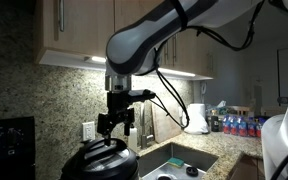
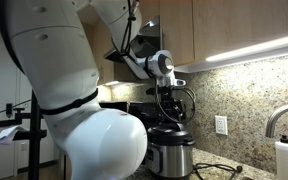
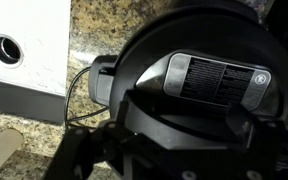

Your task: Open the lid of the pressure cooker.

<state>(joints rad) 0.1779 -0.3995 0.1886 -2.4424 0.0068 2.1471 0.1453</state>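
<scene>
The lid [image 2: 171, 135] sits closed on the pressure cooker [image 2: 172, 158], which stands on the counter [image 3: 96, 25] close to the granite wall, with the sink [image 1: 179, 158] off to one side. It lies straight below your jaws, which hang released, spread wide and empty, just above its top. The grey label plate [image 3: 217, 78] on the lid runs crosswise in the wrist view. There is open room overhead, though the cabinets [image 1: 74, 25] overhang higher up.

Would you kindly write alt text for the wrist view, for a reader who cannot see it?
A round black lid bearing a silver label fills the frame from above. The open pincer looms dark along the bottom; speckled granite counter lies left.
</scene>
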